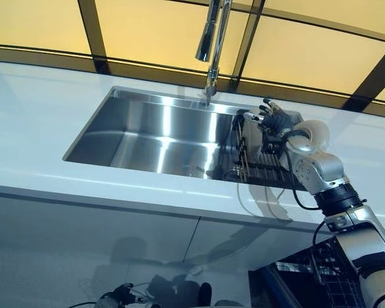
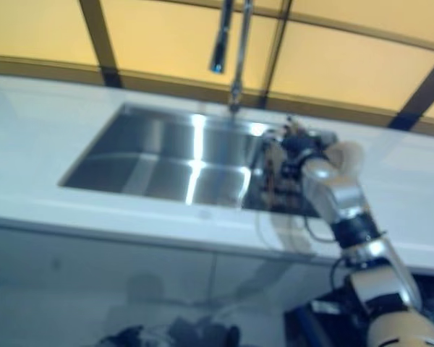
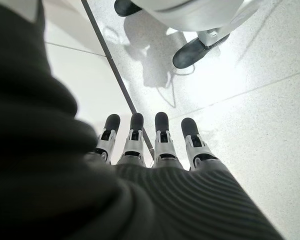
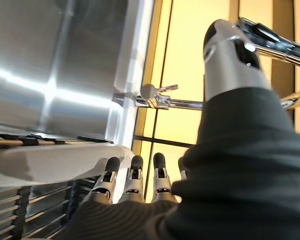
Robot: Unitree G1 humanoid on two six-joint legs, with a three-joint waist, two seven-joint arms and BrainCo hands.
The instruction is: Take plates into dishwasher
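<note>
So the robot looks to be at the pick-up stage: nothing has gone in the dishwasher yet, judging by where things sit. The big white bench (image 1: 38, 122) carries a steel sink (image 1: 147, 135), with the tap (image 1: 212, 38) just past the right hand's fingertips. The right hand (image 1: 276, 122) is stretched over the dark wire rack (image 1: 256, 168) at the sink's right end. In the right wrist view the fingers (image 4: 132, 172) run out straight, not curled on anything, and a white plate (image 4: 55, 162) lies just beside them on the left, over the rack's bars. Touching or a hair apart? Can't tell.

Next move probably calls for getting the fingers and thumb either side of that plate rim, closing, then swinging it down to the dark basket (image 1: 337, 289) that pokes in low beside the right forearm, likely the dishwasher's.

The left hand (image 3: 150, 145) hangs low over the floor, fingers straight, idle.

Hard to make out: most of the plate is hidden behind the right hand in the head views, the thumb doesn't show clearly, and the basket is cut off at the edge.
</note>
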